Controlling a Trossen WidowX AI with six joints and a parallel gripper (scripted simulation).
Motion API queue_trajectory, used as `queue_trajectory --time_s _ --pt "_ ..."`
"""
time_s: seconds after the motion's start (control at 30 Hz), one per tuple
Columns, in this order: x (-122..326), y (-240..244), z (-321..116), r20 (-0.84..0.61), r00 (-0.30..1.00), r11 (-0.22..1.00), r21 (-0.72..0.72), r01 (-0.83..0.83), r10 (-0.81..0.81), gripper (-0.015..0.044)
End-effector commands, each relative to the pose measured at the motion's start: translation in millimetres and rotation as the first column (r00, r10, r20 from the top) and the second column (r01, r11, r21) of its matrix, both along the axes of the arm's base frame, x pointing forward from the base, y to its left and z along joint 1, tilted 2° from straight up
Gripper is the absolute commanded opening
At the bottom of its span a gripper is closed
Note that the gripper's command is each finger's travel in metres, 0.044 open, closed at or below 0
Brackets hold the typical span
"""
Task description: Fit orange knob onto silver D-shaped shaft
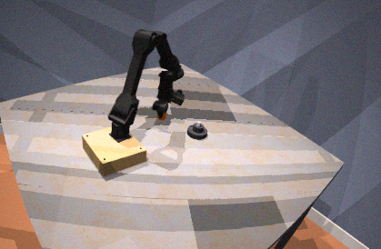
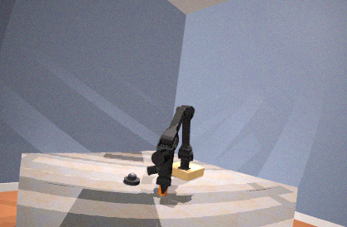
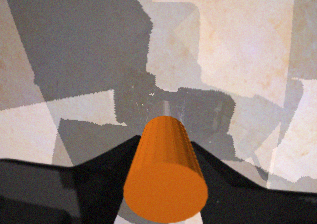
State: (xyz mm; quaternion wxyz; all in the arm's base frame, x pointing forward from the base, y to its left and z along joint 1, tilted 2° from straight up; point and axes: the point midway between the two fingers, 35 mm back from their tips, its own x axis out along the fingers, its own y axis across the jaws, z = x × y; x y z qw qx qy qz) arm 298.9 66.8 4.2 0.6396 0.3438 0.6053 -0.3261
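The orange knob (image 1: 162, 116) (image 2: 160, 193) (image 3: 165, 192) is a ribbed, tapering cylinder. My gripper (image 1: 161, 112) (image 2: 163, 186) (image 3: 164, 143) points down and is shut on it, one dark finger on each side in the wrist view. The knob is low over the table; whether it touches the top I cannot tell. Its plain round end faces the wrist camera, and the hole underneath is hidden. The dark round pedestal (image 1: 197, 133) (image 2: 132, 181) stands apart from the knob, to its right in the top view. The silver shaft (image 1: 198, 124) (image 2: 132, 175) rises bare from it; its flat side cannot be made out.
The arm's yellow base block (image 1: 114, 147) (image 2: 190, 171) sits on the pale, striped table (image 1: 245, 159) (image 2: 103, 211). Dark shadows lie across the table around the gripper. The pedestal is absent from the wrist view.
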Motion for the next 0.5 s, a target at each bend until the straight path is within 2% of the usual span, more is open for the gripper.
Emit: queue_trajectory --time_s 0.0,0.07,0.47 --pt "0.1 0.0 0.3 0.000 1.000 1.000 0.001 0.000 0.000 0.0210" --pt "0.1 0.0 0.3 0.000 1.000 1.000 0.001 0.000 0.000 0.0240" --pt "0.1 0.0 0.3 0.000 1.000 1.000 0.001 0.000 0.000 0.0240"
